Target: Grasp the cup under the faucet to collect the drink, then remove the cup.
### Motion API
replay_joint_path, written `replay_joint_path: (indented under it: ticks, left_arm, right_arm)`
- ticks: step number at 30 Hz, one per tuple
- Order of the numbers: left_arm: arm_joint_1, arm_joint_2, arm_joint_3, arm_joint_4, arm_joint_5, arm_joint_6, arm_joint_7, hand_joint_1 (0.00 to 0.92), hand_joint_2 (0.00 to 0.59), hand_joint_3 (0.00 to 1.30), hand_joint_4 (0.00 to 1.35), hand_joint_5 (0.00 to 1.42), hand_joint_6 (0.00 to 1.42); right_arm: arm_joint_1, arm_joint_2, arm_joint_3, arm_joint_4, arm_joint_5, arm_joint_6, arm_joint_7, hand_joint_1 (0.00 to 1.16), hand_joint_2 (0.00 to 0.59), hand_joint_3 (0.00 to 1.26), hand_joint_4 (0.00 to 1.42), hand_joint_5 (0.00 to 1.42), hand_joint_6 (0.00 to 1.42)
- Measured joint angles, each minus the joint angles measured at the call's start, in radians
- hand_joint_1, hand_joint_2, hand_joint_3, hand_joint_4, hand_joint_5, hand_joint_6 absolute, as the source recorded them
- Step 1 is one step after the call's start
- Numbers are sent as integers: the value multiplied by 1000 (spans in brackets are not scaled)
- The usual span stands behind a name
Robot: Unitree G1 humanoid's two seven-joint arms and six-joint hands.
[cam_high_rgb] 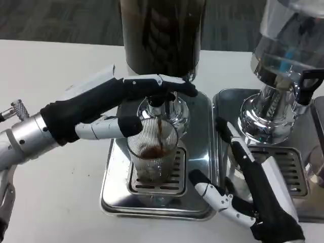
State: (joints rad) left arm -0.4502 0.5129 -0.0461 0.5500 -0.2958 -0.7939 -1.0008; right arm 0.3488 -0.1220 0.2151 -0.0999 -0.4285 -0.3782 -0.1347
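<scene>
A ribbed clear cup point(151, 162) stands upright on the steel drip tray point(114, 187) under the faucet point(158, 104) of a dark drink dispenser point(159, 35). A thin brown stream falls into it and brown liquid covers its bottom. My left hand point(101, 109) reaches in from the left, its long fingers lying across the top of the faucet lever and its thumb against the cup's left rim. My right hand point(248, 195) lies low at the tray's right edge, fingers spread, its thumb pointing at the cup base a short gap away, holding nothing.
A second dispenser point(283, 50) with a clear tank and a black tap handle point(308, 83) stands on its own steel tray point(304, 167) at the right, close behind my right forearm. Bare white table point(50, 202) spreads to the left and front.
</scene>
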Motion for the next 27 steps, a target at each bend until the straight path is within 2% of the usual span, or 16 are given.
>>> replay_joint_path:
  ticks: [19,27]
  left_arm:
    - [16,22,0,-29,-2,-3,9,0,78,286,184,157,255]
    - [19,28,0,-32,-1,-3,16,0,79,286,184,165,255]
  right_arm:
    - [-80,5,29,71,-5,5,0,492,217,56,71,61,48]
    - [-127,24,43,113,-5,5,-1,492,217,61,76,65,48]
